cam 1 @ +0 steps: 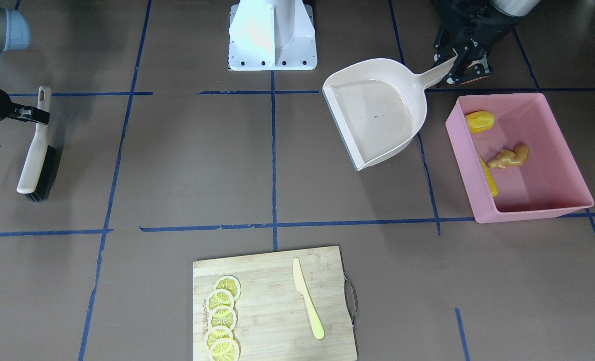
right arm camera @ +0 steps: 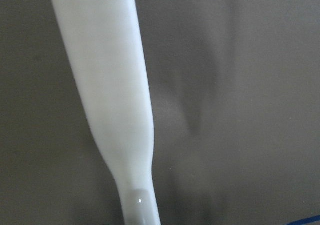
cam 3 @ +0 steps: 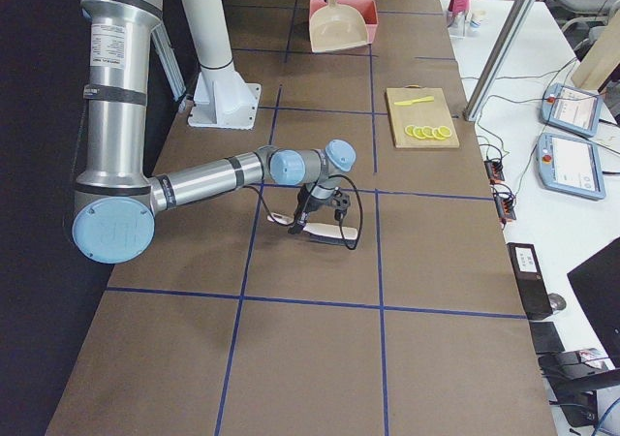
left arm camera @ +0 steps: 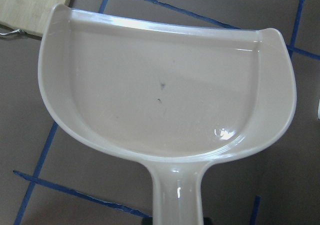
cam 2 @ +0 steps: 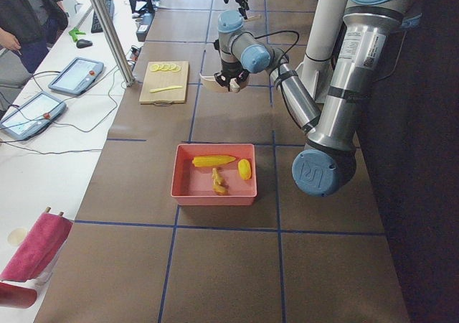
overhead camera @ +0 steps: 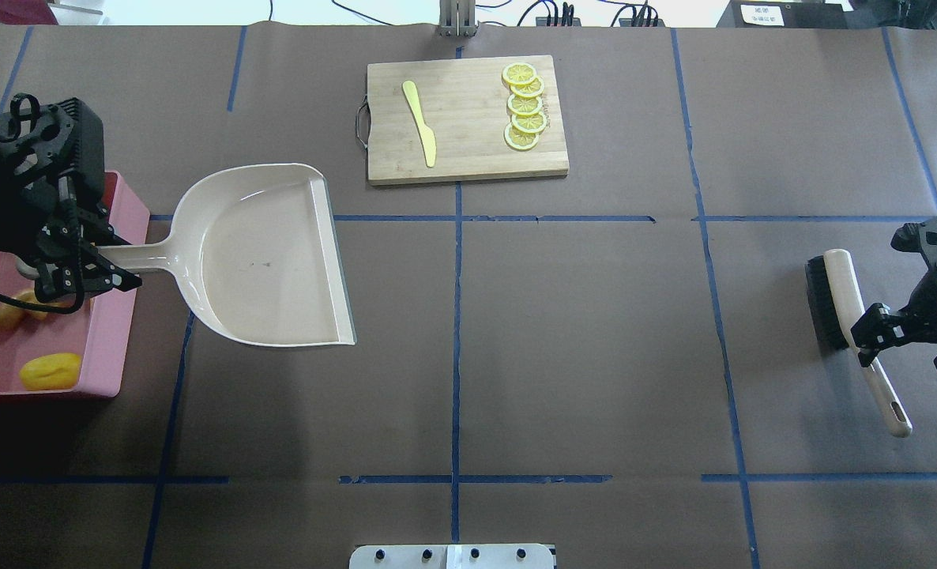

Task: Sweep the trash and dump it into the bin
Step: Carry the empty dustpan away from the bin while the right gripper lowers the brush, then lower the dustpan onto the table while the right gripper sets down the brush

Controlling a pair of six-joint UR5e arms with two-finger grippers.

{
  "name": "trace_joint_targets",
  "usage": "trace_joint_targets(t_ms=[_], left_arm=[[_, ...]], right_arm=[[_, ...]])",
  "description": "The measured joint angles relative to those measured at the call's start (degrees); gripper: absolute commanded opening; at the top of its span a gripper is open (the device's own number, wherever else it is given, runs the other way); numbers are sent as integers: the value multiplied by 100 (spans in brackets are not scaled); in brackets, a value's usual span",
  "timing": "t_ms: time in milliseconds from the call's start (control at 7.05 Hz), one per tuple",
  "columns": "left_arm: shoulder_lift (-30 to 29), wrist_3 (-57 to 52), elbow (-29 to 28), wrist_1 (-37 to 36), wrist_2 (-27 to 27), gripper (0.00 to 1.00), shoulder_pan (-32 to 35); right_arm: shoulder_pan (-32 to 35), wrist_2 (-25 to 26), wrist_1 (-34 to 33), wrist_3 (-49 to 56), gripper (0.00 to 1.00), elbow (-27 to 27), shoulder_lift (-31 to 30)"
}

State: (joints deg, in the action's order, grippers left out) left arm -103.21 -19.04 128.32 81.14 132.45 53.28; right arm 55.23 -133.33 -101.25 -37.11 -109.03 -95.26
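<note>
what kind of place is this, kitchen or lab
Likely a robotics lab, not a kitchen: robot arms work a table gridded with blue tape, with control tablets on a side bench.

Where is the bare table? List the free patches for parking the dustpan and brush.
Freest: the wide middle between the dustpan and the brush, on the robot's side of the cutting board. Also free: the strip down to the base plate. Crowded: the left end, where bin, dustpan handle and left gripper meet.
</note>
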Motion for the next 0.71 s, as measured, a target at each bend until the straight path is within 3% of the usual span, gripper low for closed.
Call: trace_joint_targets(t_ms=[426, 710], left_arm=[[0, -35, -529, 904, -2, 3, -188], [-28, -37, -937, 1481, -39, 5, -559]], right_arm=[[494, 27, 8, -5, 100, -137, 69], [991, 56, 364, 33, 100, -211, 66]])
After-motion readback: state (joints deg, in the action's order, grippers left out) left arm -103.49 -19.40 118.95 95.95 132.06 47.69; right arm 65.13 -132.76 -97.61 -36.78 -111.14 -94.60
